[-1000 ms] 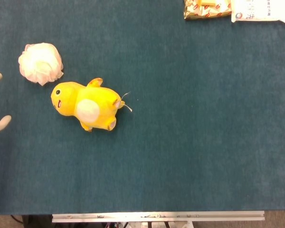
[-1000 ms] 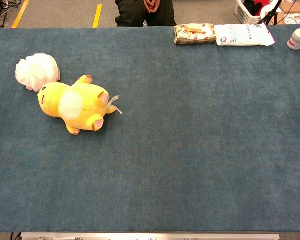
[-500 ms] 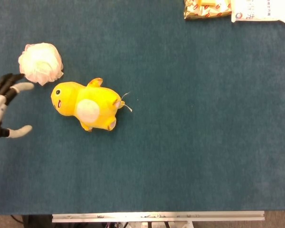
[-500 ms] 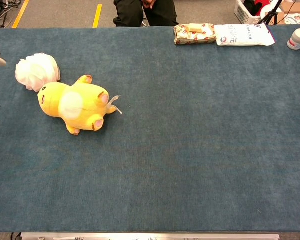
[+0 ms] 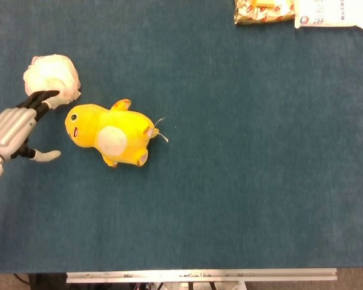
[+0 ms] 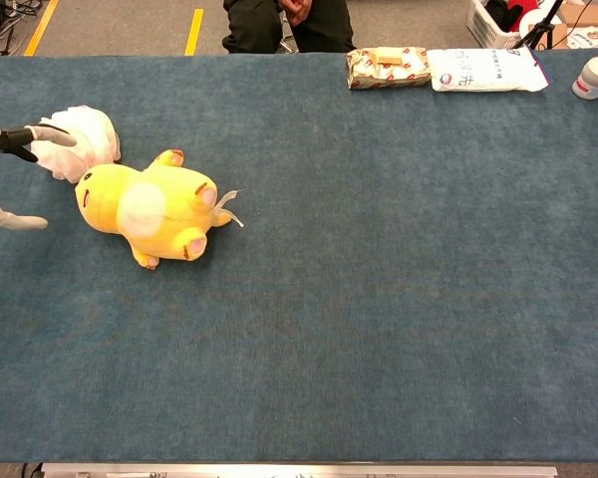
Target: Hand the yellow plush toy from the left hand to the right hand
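Note:
The yellow plush toy (image 5: 111, 133) (image 6: 150, 205) lies on its back on the blue table, head to the left, white belly up. My left hand (image 5: 19, 128) (image 6: 10, 174) comes in from the left edge, open, with fingers spread toward the toy's head and a wide gap between them. It holds nothing. Its upper fingers (image 5: 45, 96) reach over the edge of the white fluffy item. My right hand shows in neither view.
A white fluffy ball (image 5: 51, 78) (image 6: 76, 140) sits just up-left of the toy's head. Snack packets (image 6: 388, 67) and a white bag (image 6: 483, 69) lie along the far edge, with a white jar (image 6: 595, 77) at the far right. A person (image 6: 284, 22) sits beyond the table.
My left hand has moved in from the left edge toward the toy's head, showing more of itself. The toy has not moved.

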Controlling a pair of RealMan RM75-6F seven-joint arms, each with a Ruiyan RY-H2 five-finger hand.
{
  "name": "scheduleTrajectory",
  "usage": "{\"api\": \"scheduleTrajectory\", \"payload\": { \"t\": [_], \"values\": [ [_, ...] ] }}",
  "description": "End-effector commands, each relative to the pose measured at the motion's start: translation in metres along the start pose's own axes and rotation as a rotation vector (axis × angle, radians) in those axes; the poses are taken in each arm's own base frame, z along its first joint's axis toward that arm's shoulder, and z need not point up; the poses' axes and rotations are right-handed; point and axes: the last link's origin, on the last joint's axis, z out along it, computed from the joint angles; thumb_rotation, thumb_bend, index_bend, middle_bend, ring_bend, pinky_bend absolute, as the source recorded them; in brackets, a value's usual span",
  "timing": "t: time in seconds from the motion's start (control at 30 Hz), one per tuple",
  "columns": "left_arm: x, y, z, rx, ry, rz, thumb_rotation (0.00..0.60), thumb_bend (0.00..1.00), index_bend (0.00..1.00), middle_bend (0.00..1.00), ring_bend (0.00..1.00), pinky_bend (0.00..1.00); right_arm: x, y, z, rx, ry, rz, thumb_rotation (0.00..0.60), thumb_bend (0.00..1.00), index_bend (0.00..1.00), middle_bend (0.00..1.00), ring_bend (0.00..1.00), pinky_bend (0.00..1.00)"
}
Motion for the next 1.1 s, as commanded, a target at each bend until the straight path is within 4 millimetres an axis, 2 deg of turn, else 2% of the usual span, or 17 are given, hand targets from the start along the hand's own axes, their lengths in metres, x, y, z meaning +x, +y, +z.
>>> {"api": "scheduleTrajectory", "payload": {
  "t": [0.03, 0.3, 0.47, 0.73, 0.83, 0.93, 1.1],
  "values": [
    [-0.005, -0.001, 0.01, 0.002, -0.012, -0.022, 0.6, 0.17, 0.11, 0.05, 0.0, 0.18, 0.001, 0.001, -0.001, -0.004, 0.002, 0.0, 0.6, 0.39, 0.02, 0.2, 0.11, 0.19],
    [-0.02, -0.003, 0.026, 0.005, -0.047, -0.043, 0.6, 0.17, 0.15, 0.09, 0.03, 0.21, 0.002, 0.005, -0.005, -0.024, 0.004, 0.001, 0.6, 0.39, 0.02, 0.2, 0.11, 0.19],
    [-0.029, -0.004, 0.029, 0.0, -0.068, -0.074, 0.6, 0.17, 0.18, 0.13, 0.07, 0.24, 0.002, 0.006, -0.006, -0.031, 0.003, 0.002, 0.6, 0.39, 0.02, 0.2, 0.11, 0.19],
    [-0.041, 0.006, 0.042, -0.016, -0.091, -0.154, 0.6, 0.17, 0.23, 0.17, 0.13, 0.32, 0.001, 0.006, -0.006, -0.031, 0.001, 0.003, 0.6, 0.39, 0.02, 0.2, 0.11, 0.19],
    [-0.043, 0.01, 0.049, -0.022, -0.08, -0.18, 0.6, 0.17, 0.29, 0.23, 0.2, 0.39, 0.001, 0.006, -0.007, -0.034, -0.002, 0.003, 0.6, 0.39, 0.02, 0.2, 0.11, 0.19],
    [-0.047, 0.011, 0.055, -0.012, -0.062, -0.195, 0.6, 0.17, 0.42, 0.36, 0.34, 0.47, 0.001, 0.007, -0.007, -0.038, -0.001, 0.003, 0.6, 0.39, 0.02, 0.2, 0.11, 0.19],
    [-0.05, 0.013, 0.062, 0.026, -0.042, -0.276, 0.6, 0.17, 0.54, 0.5, 0.49, 0.68, 0.0, 0.006, -0.006, -0.03, -0.009, 0.006, 0.6, 0.39, 0.02, 0.2, 0.11, 0.19]
  ]
}}
